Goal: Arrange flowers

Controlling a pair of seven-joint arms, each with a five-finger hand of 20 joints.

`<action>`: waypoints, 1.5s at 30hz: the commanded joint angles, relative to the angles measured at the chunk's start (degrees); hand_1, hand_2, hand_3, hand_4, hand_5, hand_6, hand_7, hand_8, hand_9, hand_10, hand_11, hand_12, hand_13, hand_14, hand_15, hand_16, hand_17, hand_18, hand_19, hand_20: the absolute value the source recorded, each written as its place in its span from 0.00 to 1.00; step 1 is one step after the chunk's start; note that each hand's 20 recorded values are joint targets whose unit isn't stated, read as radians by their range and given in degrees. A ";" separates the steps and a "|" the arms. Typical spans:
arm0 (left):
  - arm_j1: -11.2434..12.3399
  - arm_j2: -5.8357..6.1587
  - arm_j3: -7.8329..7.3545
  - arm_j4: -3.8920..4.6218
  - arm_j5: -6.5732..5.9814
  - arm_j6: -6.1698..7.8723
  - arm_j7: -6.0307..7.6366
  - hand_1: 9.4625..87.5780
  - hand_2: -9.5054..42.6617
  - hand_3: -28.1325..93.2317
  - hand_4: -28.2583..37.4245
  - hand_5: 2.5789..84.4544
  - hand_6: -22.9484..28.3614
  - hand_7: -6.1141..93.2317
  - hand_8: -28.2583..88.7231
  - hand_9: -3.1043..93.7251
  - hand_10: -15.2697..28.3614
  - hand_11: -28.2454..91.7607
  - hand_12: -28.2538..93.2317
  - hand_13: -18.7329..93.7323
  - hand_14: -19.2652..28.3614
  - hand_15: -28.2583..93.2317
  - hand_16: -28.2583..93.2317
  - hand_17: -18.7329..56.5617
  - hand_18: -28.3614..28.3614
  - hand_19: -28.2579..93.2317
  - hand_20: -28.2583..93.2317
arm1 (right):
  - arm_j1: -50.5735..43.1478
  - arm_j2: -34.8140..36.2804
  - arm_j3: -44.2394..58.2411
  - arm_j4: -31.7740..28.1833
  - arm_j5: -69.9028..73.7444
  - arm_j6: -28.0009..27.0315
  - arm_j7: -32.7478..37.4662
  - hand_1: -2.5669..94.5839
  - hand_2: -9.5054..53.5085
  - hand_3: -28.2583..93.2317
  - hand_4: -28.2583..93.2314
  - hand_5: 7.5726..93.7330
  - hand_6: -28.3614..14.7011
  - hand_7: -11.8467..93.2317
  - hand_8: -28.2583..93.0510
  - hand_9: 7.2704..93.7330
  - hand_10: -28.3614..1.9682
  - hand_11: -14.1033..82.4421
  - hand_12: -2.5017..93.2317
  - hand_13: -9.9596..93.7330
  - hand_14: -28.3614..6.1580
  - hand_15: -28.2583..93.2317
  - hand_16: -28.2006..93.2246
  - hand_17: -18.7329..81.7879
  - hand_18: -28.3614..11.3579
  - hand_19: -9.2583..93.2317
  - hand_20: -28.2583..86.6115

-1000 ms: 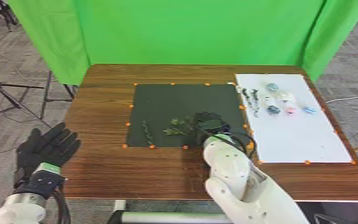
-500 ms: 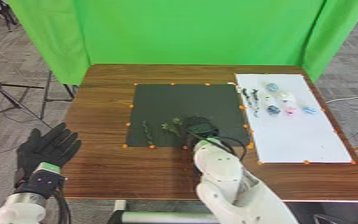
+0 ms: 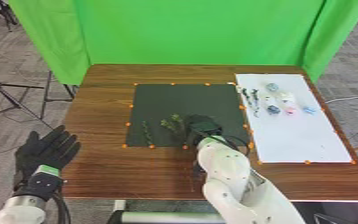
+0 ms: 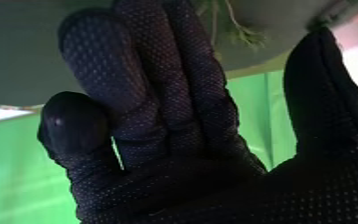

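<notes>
The right hand (image 3: 202,124) is open over the dark sheet (image 3: 186,97), near that sheet's right edge. In the right wrist view, the glove of the right hand (image 4: 189,187) has its fingers (image 4: 149,65) mostly straight and its thumb (image 4: 313,95) standing well apart from them, with a wide gap between. Greenery shows beyond that gap; whether the glove touches it I cannot tell. In the head view a leafy sprig (image 3: 172,121) lies on the dark sheet just to the left of the right hand, and a narrow green stem (image 3: 147,134) lies farther left, near the sheet's left edge. Ahead of the right hand the dark sheet runs on towards the far edge of the brown wooden desk (image 3: 100,100). The white sheet (image 3: 313,142) is to the right, close to the desk's right edge. On its farther part are thin dark stems (image 3: 255,97) near its left edge, with a pale blue flower (image 3: 272,87), a pink flower (image 3: 290,110) and a blue flower (image 3: 309,110) to the right of the stems. The left hand (image 3: 44,152) is open with its fingers spread, just beside the desk's left edge, well apart from the sprig. The right arm (image 3: 224,165) crosses the desk's near edge.
</notes>
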 commanded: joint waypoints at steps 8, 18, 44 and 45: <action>0.91 -0.18 -0.31 -0.51 -0.31 -0.85 0.59 0.25 0.44 0.82 0.00 0.54 0.61 0.36 0.13 0.47 0.71 0.56 0.35 0.45 0.75 0.72 0.17 0.23 0.79 0.60 0.35 | 4.07 9.82 10.14 1.98 -4.01 11.61 6.97 0.27 0.13 0.74 0.08 0.69 0.40 0.23 0.18 0.74 0.16 0.32 0.25 0.80 0.41 0.66 0.48 0.65 0.04 1.00 0.59; 0.91 0.29 0.22 -0.88 -1.07 -0.29 1.71 0.25 0.45 0.82 0.00 0.54 0.61 0.36 0.13 0.47 0.71 0.56 0.35 0.45 0.75 0.72 0.17 0.23 0.79 0.60 0.35 | 14.63 12.32 7.94 14.15 -0.20 6.88 8.69 0.33 0.01 0.77 0.05 0.62 0.27 0.17 0.17 0.63 0.10 0.27 0.20 0.75 0.39 0.68 0.45 0.64 0.04 1.00 0.60; 0.85 -0.46 0.76 -1.03 -0.12 -0.68 0.90 0.26 0.46 0.82 0.00 0.54 0.61 0.36 0.13 0.47 0.71 0.56 0.35 0.45 0.75 0.72 0.17 0.22 0.79 0.60 0.35 | 17.88 8.51 5.18 28.96 5.20 0.15 9.48 0.44 0.02 0.78 0.00 0.68 0.42 0.22 0.17 0.71 0.27 0.31 0.21 0.79 0.48 0.68 0.45 0.64 0.07 1.00 0.60; 0.67 -0.51 0.81 -0.94 -0.05 -0.63 0.77 0.26 0.46 0.82 0.00 0.55 0.61 0.36 0.13 0.47 0.71 0.56 0.35 0.45 0.75 0.72 0.17 0.22 0.79 0.60 0.35 | 17.73 8.56 4.96 29.05 4.70 0.53 9.14 0.45 0.02 0.79 0.00 0.69 0.44 0.23 0.17 0.73 0.29 0.32 0.21 0.79 0.48 0.68 0.45 0.64 0.07 1.00 0.60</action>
